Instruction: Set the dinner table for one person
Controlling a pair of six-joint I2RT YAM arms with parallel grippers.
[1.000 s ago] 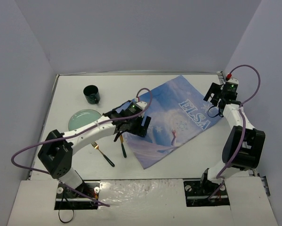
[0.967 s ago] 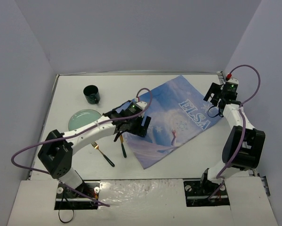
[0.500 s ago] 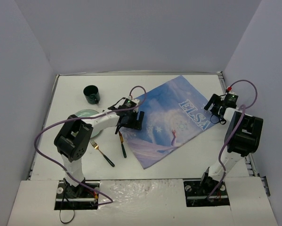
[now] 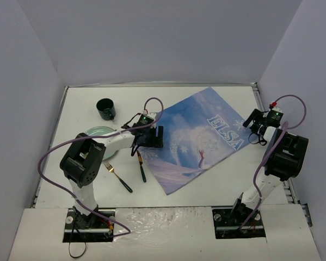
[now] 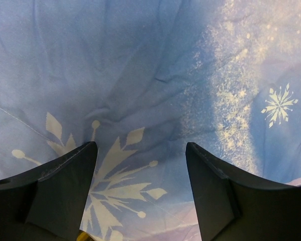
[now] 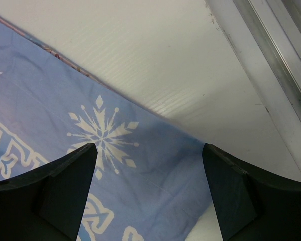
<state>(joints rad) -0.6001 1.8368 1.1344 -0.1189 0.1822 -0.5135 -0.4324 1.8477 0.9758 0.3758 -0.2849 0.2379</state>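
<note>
The white dinner table [image 4: 222, 176] carries a blue Elsa cloth [image 4: 198, 136], lying askew. My left gripper [image 4: 153, 138] is open and empty, low over the cloth's left corner; the left wrist view shows the snowflake print [image 5: 140, 75] between the fingers [image 5: 65, 186]. My right gripper [image 4: 254, 123] is open and empty over the cloth's right corner [image 6: 140, 165], with bare table [image 6: 165, 60] beyond it. A pale green plate [image 4: 95, 134], a dark green cup [image 4: 105, 109], a gold fork with a black handle [image 4: 118, 176] and a second black-handled utensil [image 4: 142, 168] lie to the left.
A metal edge rail [image 6: 281, 50] runs close to the right gripper. Grey walls enclose the table on three sides. The left arm [image 4: 114, 144] lies over part of the plate. A gold utensil tip [image 5: 82, 236] shows under the left fingers.
The left gripper has moved down over the cloth's left corner. The right gripper has shifted right and nearer, over the cloth's right corner. Both stay open.
</note>
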